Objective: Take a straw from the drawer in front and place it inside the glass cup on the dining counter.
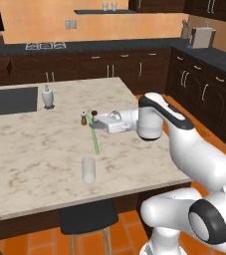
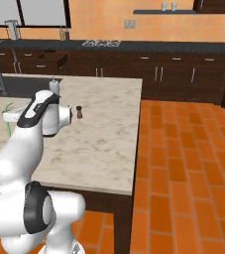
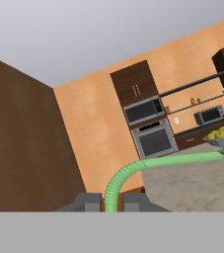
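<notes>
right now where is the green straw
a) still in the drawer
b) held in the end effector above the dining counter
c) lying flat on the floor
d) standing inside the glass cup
b: the straw hangs from the shut end effector over the dining counter, up and to the side of the glass cup, not yet in it.

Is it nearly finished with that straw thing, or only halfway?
Past halfway, I'd say. Fetching looks done: the gripper is shut on the green straw, which hangs above the dining counter. Left to do: bring it over the glass cup, which stands empty nearer the counter's edge, and drop it in.
</notes>
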Robot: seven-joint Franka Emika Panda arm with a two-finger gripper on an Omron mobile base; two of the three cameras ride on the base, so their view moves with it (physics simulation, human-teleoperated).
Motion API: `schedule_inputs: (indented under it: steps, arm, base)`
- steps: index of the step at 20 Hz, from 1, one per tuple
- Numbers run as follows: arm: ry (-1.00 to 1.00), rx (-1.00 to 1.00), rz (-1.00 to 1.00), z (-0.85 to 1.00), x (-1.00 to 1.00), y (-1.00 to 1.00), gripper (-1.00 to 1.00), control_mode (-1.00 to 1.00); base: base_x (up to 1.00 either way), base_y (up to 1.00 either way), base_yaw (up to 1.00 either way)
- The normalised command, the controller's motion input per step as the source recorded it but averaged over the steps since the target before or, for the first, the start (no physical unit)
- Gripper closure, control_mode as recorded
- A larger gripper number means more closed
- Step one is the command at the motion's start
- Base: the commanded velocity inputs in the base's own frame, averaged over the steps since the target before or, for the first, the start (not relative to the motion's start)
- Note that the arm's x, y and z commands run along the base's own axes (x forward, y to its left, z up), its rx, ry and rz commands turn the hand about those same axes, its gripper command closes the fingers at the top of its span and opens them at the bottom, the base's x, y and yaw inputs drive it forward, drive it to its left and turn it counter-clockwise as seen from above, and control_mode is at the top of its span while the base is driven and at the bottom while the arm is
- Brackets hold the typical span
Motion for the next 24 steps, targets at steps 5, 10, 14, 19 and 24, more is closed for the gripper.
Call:
schedule_inputs:
  steps: [5,10,14,19,24]
  arm:
    - [0.0,0.0,0.02,-0.15,0.0,-0.01,1.0,-1.0]
    - [0.0,0.0,0.03,-0.24,0.0,0.0,1.0,-1.0]
    - [0.0,0.0,0.03,-0.29,0.07,0.0,1.0,-1.0]
    - [0.0,0.0,0.04,-0.2,0.25,-0.01,1.0,-1.0]
    - [0.0,0.0,0.07,-0.02,0.38,0.0,1.0,-1.0]
  base:
    - [0.0,0.0,0.0]
    - [0.0,0.0,0.0]
    - [0.0,0.0,0.0]
    - [0.0,0.0,0.0]
    - [0.0,0.0,0.0]
